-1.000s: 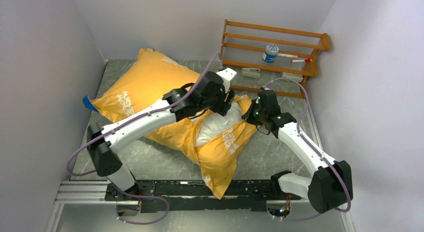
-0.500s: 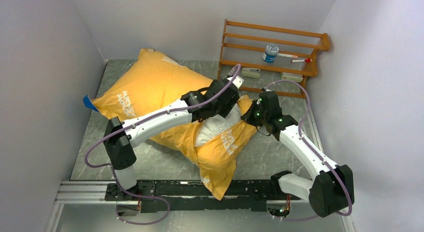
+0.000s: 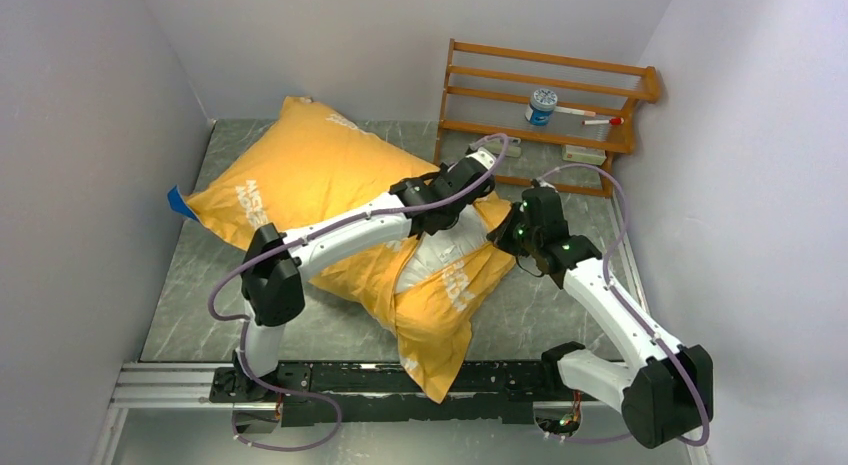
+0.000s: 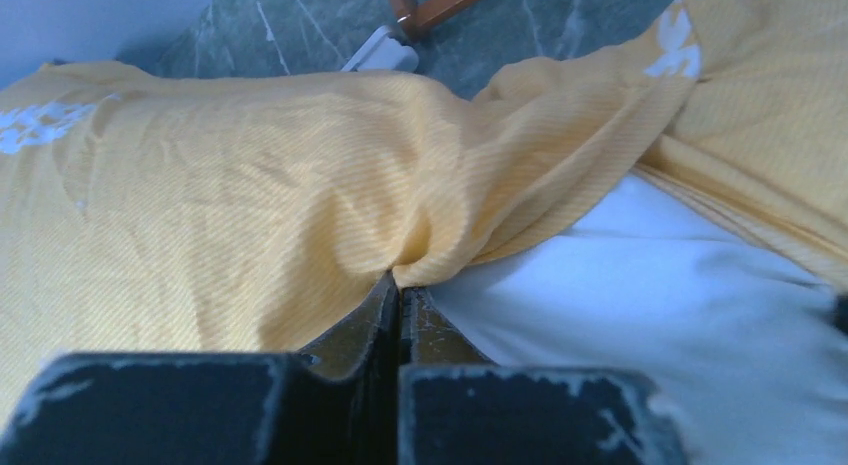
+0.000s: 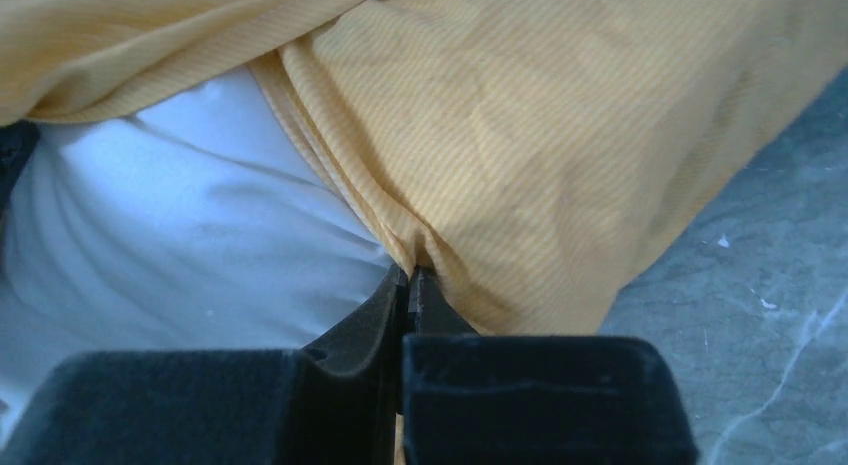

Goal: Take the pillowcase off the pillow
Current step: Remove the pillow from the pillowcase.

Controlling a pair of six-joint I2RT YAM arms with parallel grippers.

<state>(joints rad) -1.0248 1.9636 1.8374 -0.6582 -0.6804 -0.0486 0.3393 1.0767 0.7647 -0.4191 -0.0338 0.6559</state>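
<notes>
The white pillow lies in front of the wooden rack, mostly inside the orange-yellow pillowcase, bare only at the opening near the rack. The left gripper is clenched on a pillowcase fold at that opening. The right gripper is pinched on the pillowcase's edge there.

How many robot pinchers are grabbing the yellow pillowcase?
2. The left gripper pinches the orange-yellow fabric pillowcase beside the exposed plump white pillow; the right gripper pinches it across the opening.
</notes>
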